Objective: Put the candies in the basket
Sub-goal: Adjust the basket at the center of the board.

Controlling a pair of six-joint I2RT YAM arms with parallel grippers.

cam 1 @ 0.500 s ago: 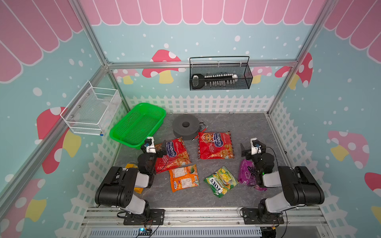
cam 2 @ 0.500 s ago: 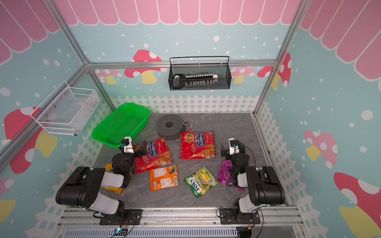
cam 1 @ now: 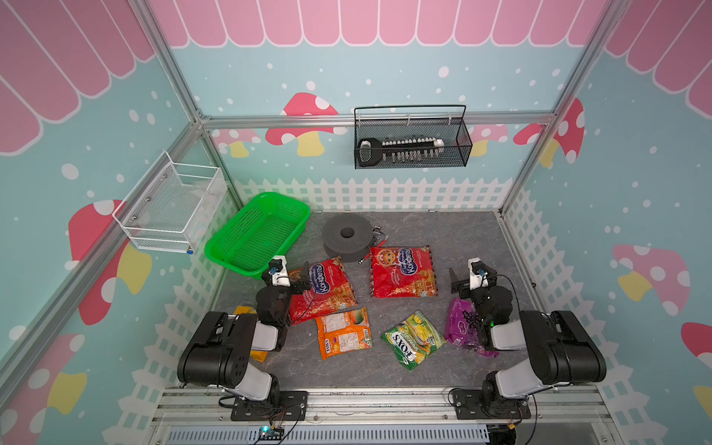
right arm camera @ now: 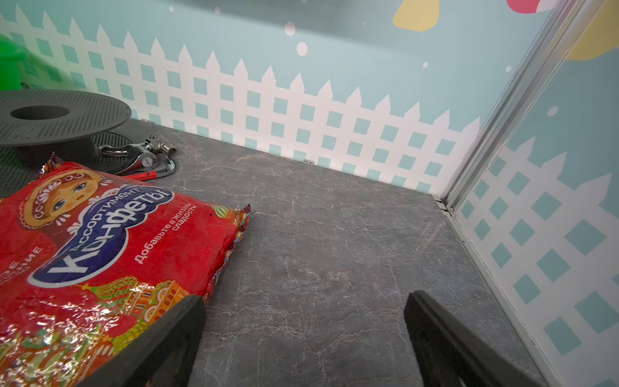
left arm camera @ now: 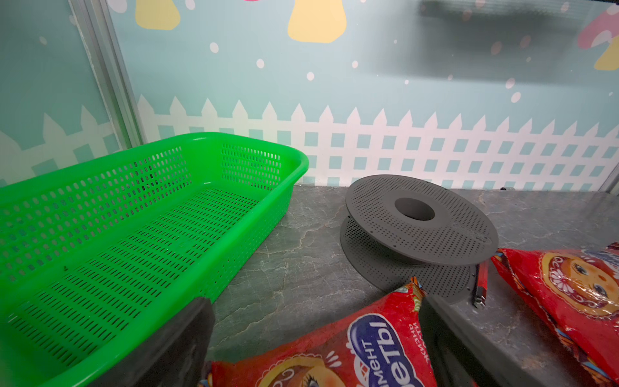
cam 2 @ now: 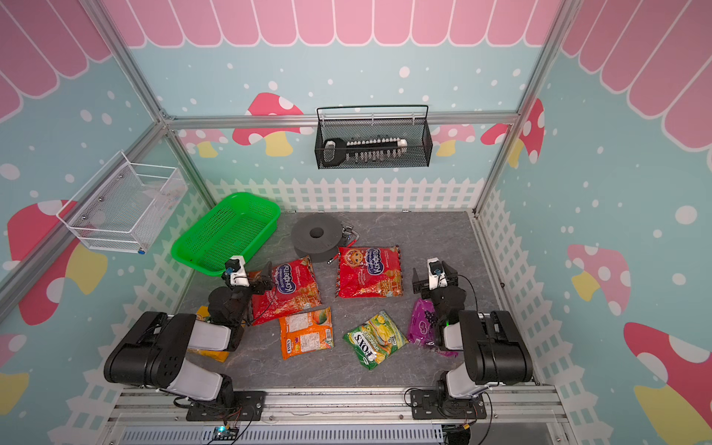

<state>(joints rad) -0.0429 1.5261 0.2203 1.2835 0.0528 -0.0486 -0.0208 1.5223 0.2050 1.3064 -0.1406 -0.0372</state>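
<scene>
Change: nothing you can see differs from half a second ago; both arms sit as they sat and no bag has shifted.
Meaning: judge the task not yet begun, with six bags for you to move.
left gripper (cam 1: 287,278): jaws wide, empty, over the near corner of the left red bag (cam 1: 323,289).
right gripper (cam 1: 472,283): jaws wide, empty, over bare table beside the right red bag (cam 1: 404,271).
green basket (cam 1: 257,231): far-left corner, empty.
Candies, all on the table: both red bags, orange bag (cam 1: 343,333), FOX'S bag (cam 1: 414,339), purple bag (cam 1: 460,323), yellow-orange bag (cam 1: 246,310) partly under the left arm.
white wire basket (cam 1: 169,208): contents unclear.
black wire basket (cam 1: 412,142): dark-handled item with pale pieces.
</scene>
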